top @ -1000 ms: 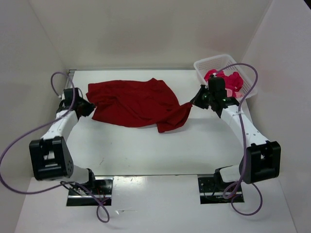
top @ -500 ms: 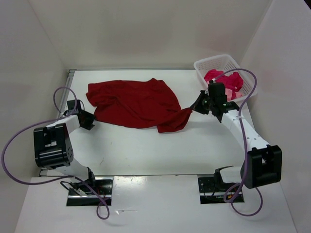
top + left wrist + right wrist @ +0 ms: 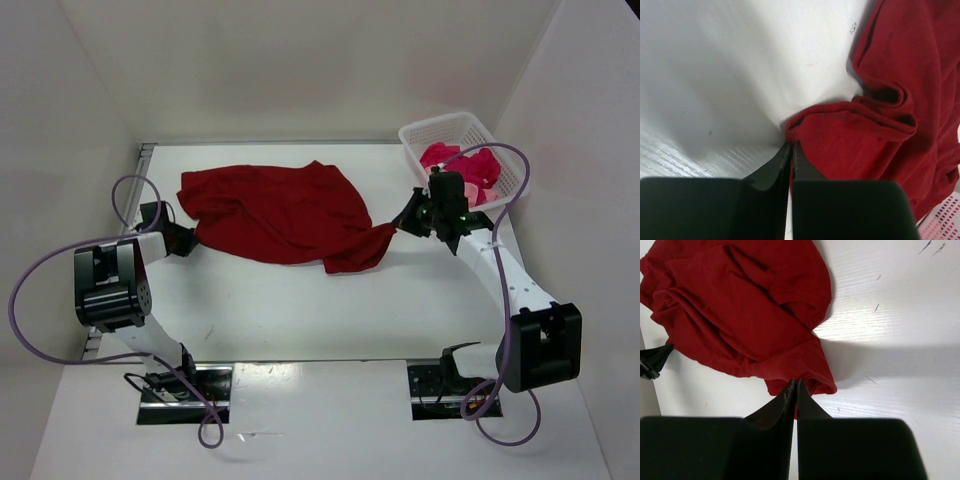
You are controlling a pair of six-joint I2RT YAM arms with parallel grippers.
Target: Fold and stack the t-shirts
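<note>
A dark red t-shirt (image 3: 280, 212) lies crumpled across the middle of the white table. My left gripper (image 3: 191, 240) sits low at its left corner, jaws shut with a sliver of the red hem (image 3: 840, 135) pinched at the tips (image 3: 791, 145). At the opposite end, my right gripper (image 3: 398, 226) is shut on the shirt's right tail (image 3: 805, 370), the cloth caught between its tips (image 3: 796, 383). A magenta-crimson t-shirt (image 3: 480, 163) and a light pink t-shirt (image 3: 469, 189) are bunched in the basket.
The white lattice basket (image 3: 440, 125) stands at the back right corner, just behind my right wrist; its corner (image 3: 946, 220) shows in the left wrist view. White walls close in the table on three sides. Purple cables loop off both arms.
The left arm lowered; its gripper dropped to the shirt's left corner, then shut on the hem. The right gripper shifted slightly nearer, still gripping.
</note>
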